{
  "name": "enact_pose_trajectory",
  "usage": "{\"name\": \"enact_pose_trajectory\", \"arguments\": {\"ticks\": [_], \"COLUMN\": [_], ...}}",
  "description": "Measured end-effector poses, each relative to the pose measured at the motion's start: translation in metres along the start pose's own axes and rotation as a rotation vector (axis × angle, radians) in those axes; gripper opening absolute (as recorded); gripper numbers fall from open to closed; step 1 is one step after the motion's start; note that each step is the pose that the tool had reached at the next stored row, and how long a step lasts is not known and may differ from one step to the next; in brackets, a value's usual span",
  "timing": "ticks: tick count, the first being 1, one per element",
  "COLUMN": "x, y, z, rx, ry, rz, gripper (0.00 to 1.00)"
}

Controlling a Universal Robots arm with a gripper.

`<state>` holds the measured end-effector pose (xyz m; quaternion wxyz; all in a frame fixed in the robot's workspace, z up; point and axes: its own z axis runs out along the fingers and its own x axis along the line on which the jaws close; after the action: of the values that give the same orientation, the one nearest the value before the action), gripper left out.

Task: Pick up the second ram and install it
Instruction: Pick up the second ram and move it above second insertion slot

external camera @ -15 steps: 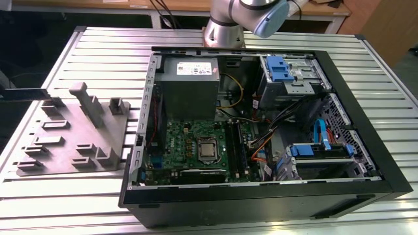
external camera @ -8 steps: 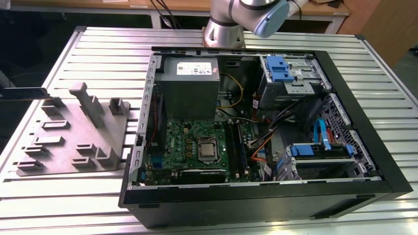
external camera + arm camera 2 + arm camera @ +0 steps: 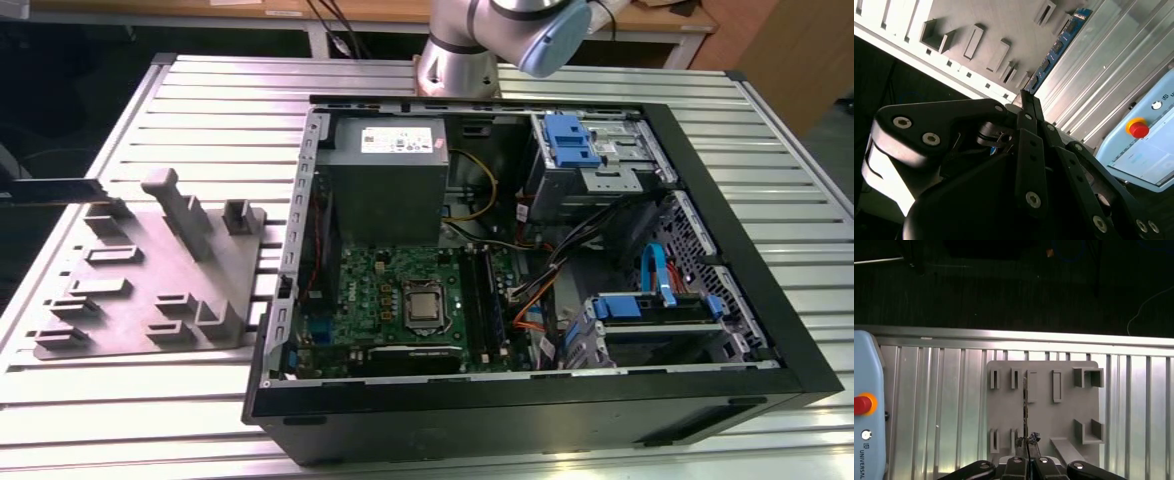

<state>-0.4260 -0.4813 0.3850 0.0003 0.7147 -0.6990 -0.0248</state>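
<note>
My gripper [image 3: 1026,96] is shut on the second ram [image 3: 1056,52], a slim blue-green strip with black chips that sticks out beyond the fingertips. In the first wrist view the ram [image 3: 1025,407] shows edge-on as a thin dark line over the grey holder tray [image 3: 1044,420], with the gripper [image 3: 1027,442] closed at its near end. In the exterior view the ram [image 3: 54,190] is a dark bar reaching in from the left edge, just above the tray's [image 3: 147,280] far corner. The open computer case [image 3: 534,250] lies to the exterior view's right, its green motherboard [image 3: 400,300] facing up.
The tray carries several slots and upright posts [image 3: 180,215]. A pendant with a red button [image 3: 861,405] lies on the ribbed metal table [image 3: 200,100]. Inside the case sit a grey power supply [image 3: 387,175], blue drive bays [image 3: 574,140] and loose cables [image 3: 534,290].
</note>
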Motion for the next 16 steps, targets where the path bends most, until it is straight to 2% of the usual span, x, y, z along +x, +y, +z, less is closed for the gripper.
{"name": "enact_pose_trajectory", "arguments": {"ticks": [7, 16], "x": [0.0003, 0.0007], "y": [-0.0117, -0.0346], "z": [-0.0003, -0.0012], "rx": [0.0001, 0.0001], "ry": [-0.0001, -0.0001], "rz": [0.000, 0.000], "gripper": [0.11, 0.11]}}
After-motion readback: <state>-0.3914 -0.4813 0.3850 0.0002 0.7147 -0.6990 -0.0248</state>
